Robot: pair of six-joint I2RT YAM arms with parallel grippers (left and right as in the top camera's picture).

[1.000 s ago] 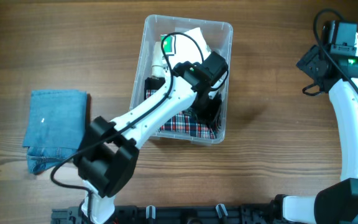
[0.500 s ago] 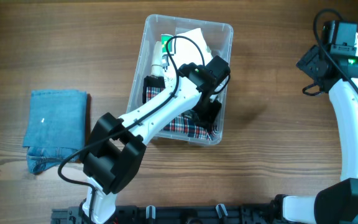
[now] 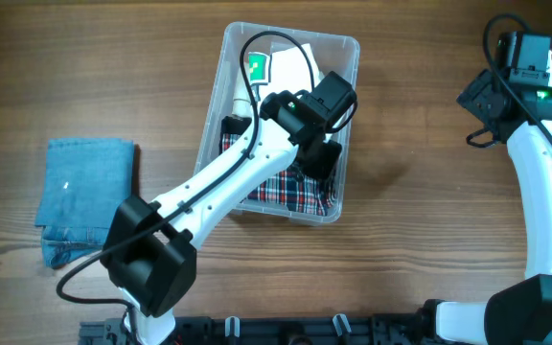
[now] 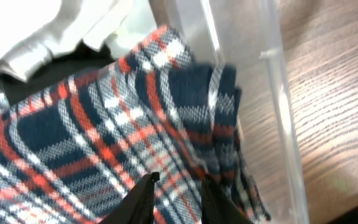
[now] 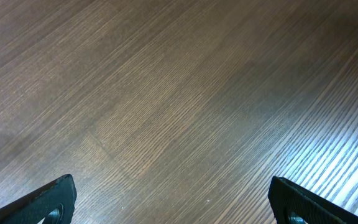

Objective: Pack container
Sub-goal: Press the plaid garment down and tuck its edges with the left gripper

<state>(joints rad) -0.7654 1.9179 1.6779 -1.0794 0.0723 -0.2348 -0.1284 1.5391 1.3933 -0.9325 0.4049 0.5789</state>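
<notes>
The clear plastic container [image 3: 348, 48] stands at the table's middle back. A plaid cloth [image 3: 286, 192] fills its near half, and white packets with a green label [image 3: 274, 63] lie in its far half. My left gripper [image 3: 320, 158] reaches into the container by its right wall. In the left wrist view the left gripper [image 4: 178, 182] hangs just over the plaid cloth [image 4: 104, 124], open by a narrow gap, beside the container's clear wall [image 4: 272, 112]. My right gripper [image 5: 174, 193] is wide open over bare wood, holding nothing.
A folded blue denim cloth [image 3: 84, 196] lies on the table to the left of the container. The right arm [image 3: 544, 182] stands along the table's right edge, far from the container. The table [image 3: 429, 240] is brown wood.
The left gripper's jaws have parted from shut and let the plaid cloth lie in the container. The left arm's elbow swung leftward. The right arm has not moved.
</notes>
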